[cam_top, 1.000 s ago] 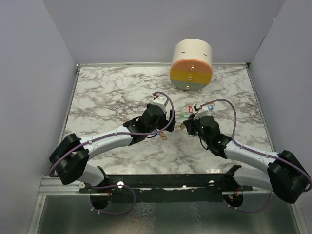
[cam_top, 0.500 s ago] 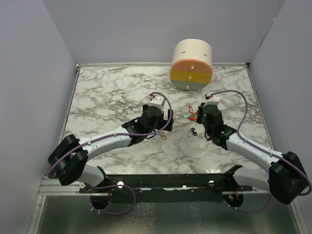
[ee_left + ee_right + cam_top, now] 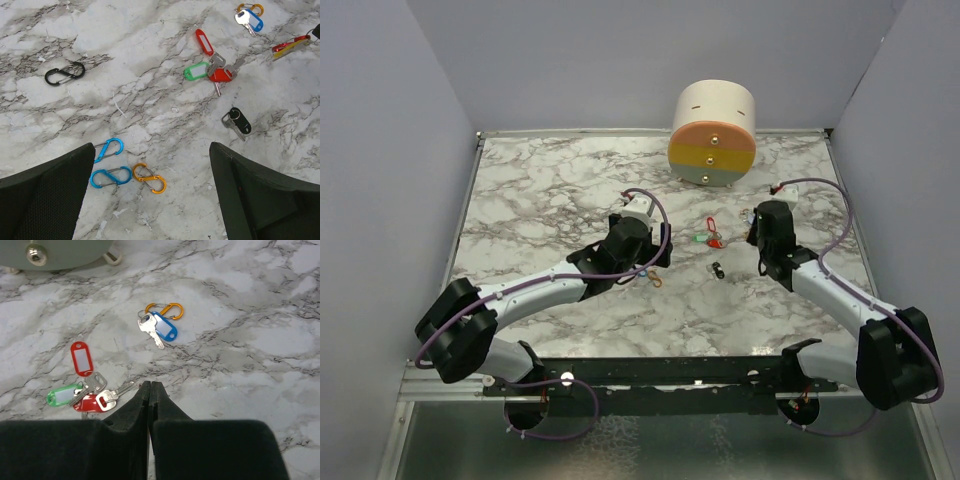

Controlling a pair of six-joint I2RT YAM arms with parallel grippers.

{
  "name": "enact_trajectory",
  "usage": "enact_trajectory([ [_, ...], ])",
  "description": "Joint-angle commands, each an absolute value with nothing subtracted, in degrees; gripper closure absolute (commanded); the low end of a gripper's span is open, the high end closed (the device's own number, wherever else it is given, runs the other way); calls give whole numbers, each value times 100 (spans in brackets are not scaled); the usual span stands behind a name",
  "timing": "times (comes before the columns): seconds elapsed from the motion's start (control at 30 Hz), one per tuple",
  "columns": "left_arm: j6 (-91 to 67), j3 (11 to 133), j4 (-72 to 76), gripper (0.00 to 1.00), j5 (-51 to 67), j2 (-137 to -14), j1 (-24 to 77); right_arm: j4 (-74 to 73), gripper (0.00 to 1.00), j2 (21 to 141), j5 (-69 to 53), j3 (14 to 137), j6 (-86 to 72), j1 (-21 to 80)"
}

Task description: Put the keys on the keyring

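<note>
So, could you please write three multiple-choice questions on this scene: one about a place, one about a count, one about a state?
1. Where does the black clip lie?
A) alone, apart from the keys
B) among the keys
C) hooked through a key

2. How many blue clips lie by the loose orange clip?
A) one
B) two
C) four

3. How is the right hand?
A) wide open
B) shut, empty
C) shut on a key

Answers:
1 A, it sits alone at the left of the left wrist view.
2 B, two lie next to it.
3 C, its fingers are shut on a key's ring.
</note>
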State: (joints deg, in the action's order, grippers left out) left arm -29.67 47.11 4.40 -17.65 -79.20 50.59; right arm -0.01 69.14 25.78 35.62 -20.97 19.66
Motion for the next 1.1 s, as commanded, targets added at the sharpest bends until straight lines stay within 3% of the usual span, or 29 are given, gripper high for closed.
enact_trajectory([
  [0.0, -2994, 4667, 510, 1, -1912, -7767, 5010, -237, 99, 7022, 2462, 3733, -2227, 1681],
  [0.2, -2988, 4663, 511, 1, -1898, -7747, 5006, -431, 96, 7319, 2357, 3861, -2354, 1459],
  [0.33, -2982, 4645, 509, 1, -1898, -7733, 4996, -463, 54, 7320, 2377, 3896, -2386, 1455],
  [0.4, -2991, 4634, 517, 1, -1898, -7721, 4995, -470, 44, 7254, 2353, 3900, -2355, 1458],
  [0.93, -3138, 4593, 643, 1, -1898, -7802, 4988, -669, 43, 6838, 908, 3623, -2419, 1992],
  [1.07, -3160, 4580, 653, 1, -1905, -7819, 4992, -445, 47, 7073, 481, 3439, -2587, 2164],
])
